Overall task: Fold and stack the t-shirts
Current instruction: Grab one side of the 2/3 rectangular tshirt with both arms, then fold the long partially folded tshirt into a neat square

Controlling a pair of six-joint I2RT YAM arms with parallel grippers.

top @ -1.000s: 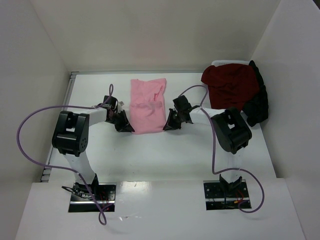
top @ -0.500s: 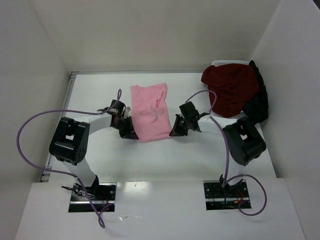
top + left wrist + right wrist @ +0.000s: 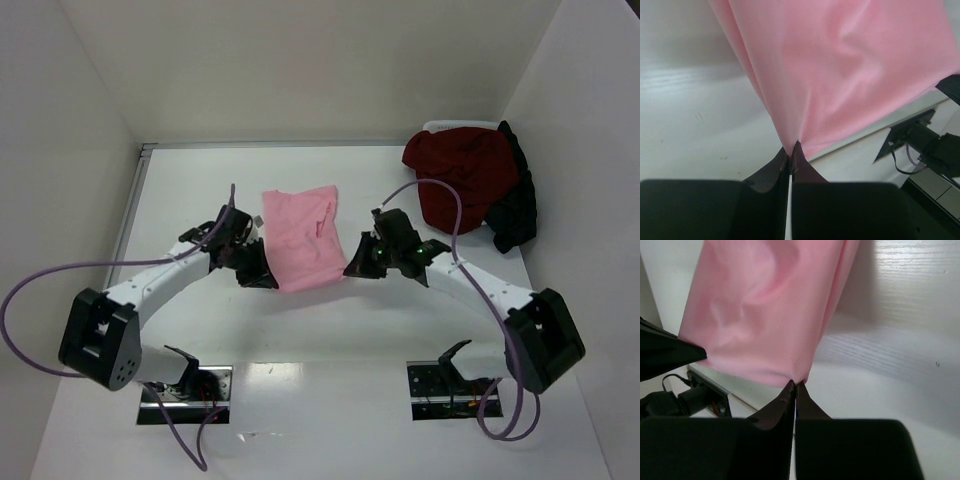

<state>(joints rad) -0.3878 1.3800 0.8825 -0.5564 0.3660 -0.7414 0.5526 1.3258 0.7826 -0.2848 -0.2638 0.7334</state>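
The light pink t-shirt (image 3: 303, 236) is lifted at its near edge between both arms, its far part trailing toward the table's middle. My left gripper (image 3: 268, 281) is shut on its near left corner; in the left wrist view the cloth (image 3: 840, 75) rises from the pinched fingertips (image 3: 791, 148). My right gripper (image 3: 352, 270) is shut on the near right corner; in the right wrist view the cloth (image 3: 765, 310) hangs from the fingertips (image 3: 796, 385). A dark red t-shirt (image 3: 462, 177) and a black one (image 3: 516, 205) are heaped at the back right.
The heap lies over a white bin (image 3: 455, 127) in the back right corner. White walls enclose the table on the left, back and right. Purple cables (image 3: 40, 290) loop from both arms. The arm bases (image 3: 185, 385) stand at the near edge.
Both grippers have pulled the pink t-shirt's near edge toward the arm bases and lifted it. The shirt has shifted nearer and both arms have moved higher.
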